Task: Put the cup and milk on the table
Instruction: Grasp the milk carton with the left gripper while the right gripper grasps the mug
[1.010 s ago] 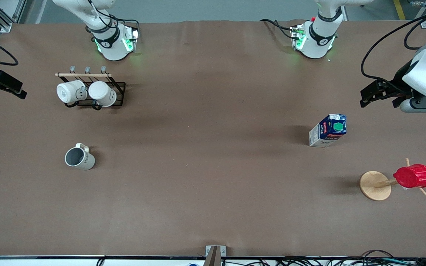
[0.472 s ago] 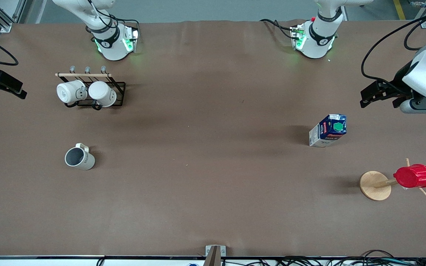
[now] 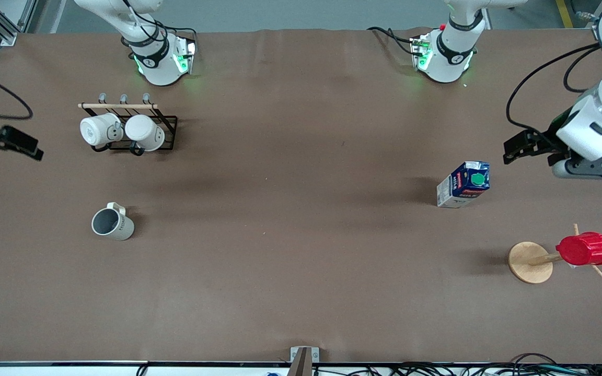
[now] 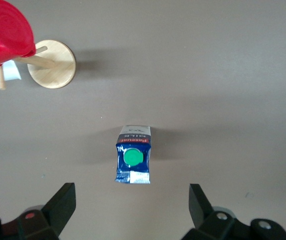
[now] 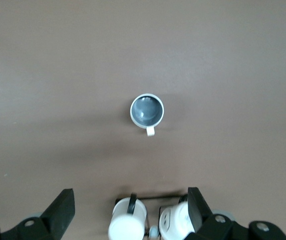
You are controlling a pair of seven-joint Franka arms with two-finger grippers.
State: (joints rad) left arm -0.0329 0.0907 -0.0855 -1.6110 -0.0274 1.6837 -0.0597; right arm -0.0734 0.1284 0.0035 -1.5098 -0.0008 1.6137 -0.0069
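Item one: the cup point(image 3: 112, 223) stands upright on the table point(image 3: 290, 261) toward the right arm's end, nearer the front camera than the rack point(image 3: 132, 128) holding two white mugs point(image 3: 123, 130). Item two: the milk point(image 3: 463, 184) stands upright toward the left arm's end, farther from the front camera than the wooden stand point(image 3: 531, 262) bearing the red cup point(image 3: 584, 249).

Both items appear still unmoved and free of contact.

The left gripper point(image 4: 133, 212) hangs above the table with fingers spread wide, empty, the carton in its view. The right gripper point(image 5: 129, 212) is likewise wide and empty, high over the rack end.

Judgement: placement has not begun yet. Good practice is lowering both grippers open and with care, so neither carton nor cup is nudged.
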